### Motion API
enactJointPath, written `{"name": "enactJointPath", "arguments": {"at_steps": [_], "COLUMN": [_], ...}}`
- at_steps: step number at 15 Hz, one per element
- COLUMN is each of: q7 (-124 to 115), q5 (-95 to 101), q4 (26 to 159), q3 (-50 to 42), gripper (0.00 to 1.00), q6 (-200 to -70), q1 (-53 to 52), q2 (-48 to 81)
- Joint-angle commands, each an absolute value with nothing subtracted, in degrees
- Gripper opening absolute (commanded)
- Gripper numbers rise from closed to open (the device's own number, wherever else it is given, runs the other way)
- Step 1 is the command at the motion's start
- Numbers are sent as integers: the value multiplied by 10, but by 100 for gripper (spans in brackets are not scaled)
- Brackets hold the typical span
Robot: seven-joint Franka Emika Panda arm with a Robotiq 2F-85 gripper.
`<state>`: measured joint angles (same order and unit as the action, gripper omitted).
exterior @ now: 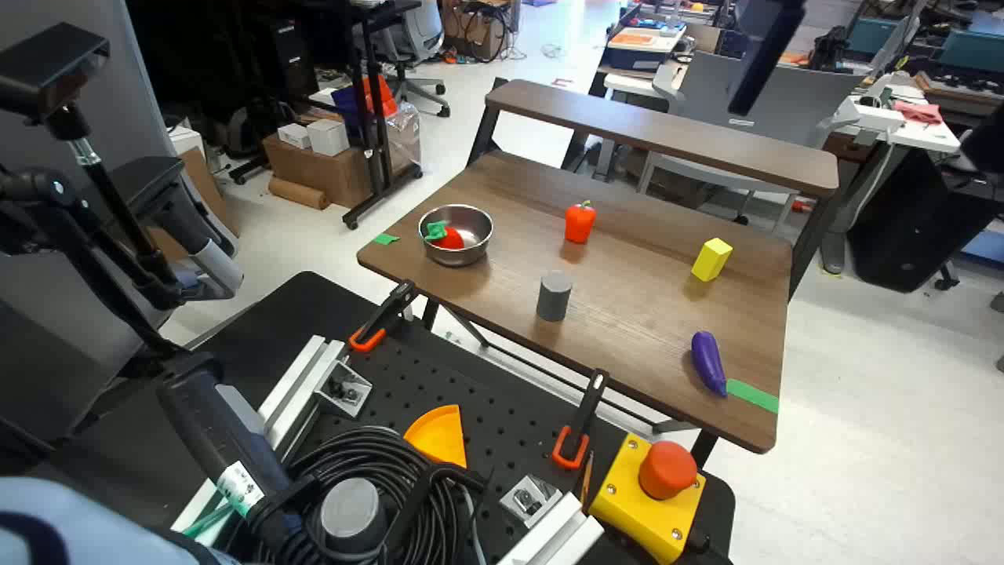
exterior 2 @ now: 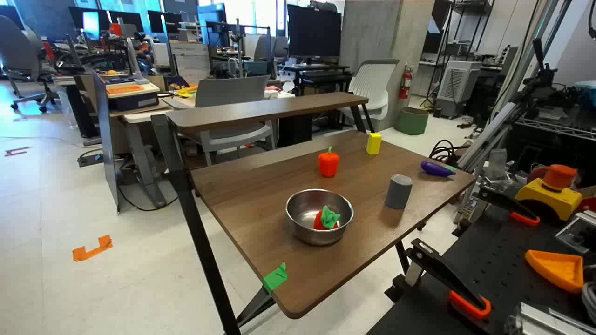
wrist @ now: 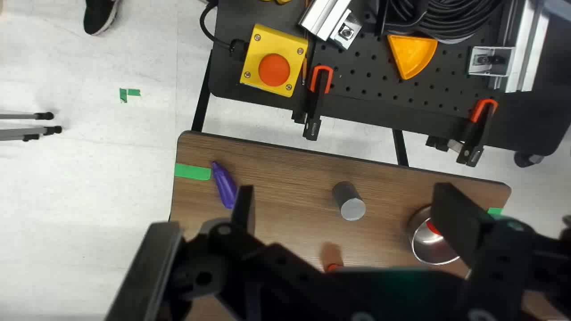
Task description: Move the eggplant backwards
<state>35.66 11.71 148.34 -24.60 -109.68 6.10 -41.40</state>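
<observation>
In an exterior view, the eggplant [exterior: 708, 362] lies on its side on the desk [exterior: 627, 337], near the edge facing the black pegboard [exterior: 488, 410], its narrow end at the green tape [exterior: 753, 395]; whether the two touch cannot be told. The step in hand is judged to be the approach for the grasp. "Backwards" is undefined, so the direction should be settled before contact; travel toward the near edge would risk a fall. A white label [exterior: 240, 487] on a dark fitting [exterior: 200, 420] carries print too small to read. In an exterior view, the eggplant is found beyond the grey cylinder [exterior 2: 398, 191] and apart from the yellow block [exterior 2: 373, 144]. A lift and low release is advised over pushing, as the rounded body would probably roll. No brand could be read there. In the wrist view, the end effector [wrist: 345, 207] has its fingers [wrist: 243, 209] spread wide apart, with nothing held; the eggplant lies outside the gap, appearing just beside the finger on that view's left. The end effector should be shifted over, lowered to straddle the thick middle, then brought together across the width; little turning appears necessary. No lettering is legible on the yellow stop box [wrist: 263, 47].
</observation>
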Motion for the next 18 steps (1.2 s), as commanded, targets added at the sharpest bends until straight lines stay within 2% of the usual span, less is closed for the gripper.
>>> {"name": "enactJointPath", "arguments": {"at_steps": [1,5,9,12,16,18], "q7": [363,325,321,324,326,346], "q5": [110,104,103,86,54,9], "q4": [1483,1461,1435,1398,1335,1299], "q3": [-237,-230,-229,-230,-252,-201], "gripper": [100,100,100,100,100,100], "q6": [-1097,-1136,-1247,-1330,-1371,-1370], "q1": [72,62,53,48,10,51], "q2": [-411,-347,-250,-144,-1,73]}}
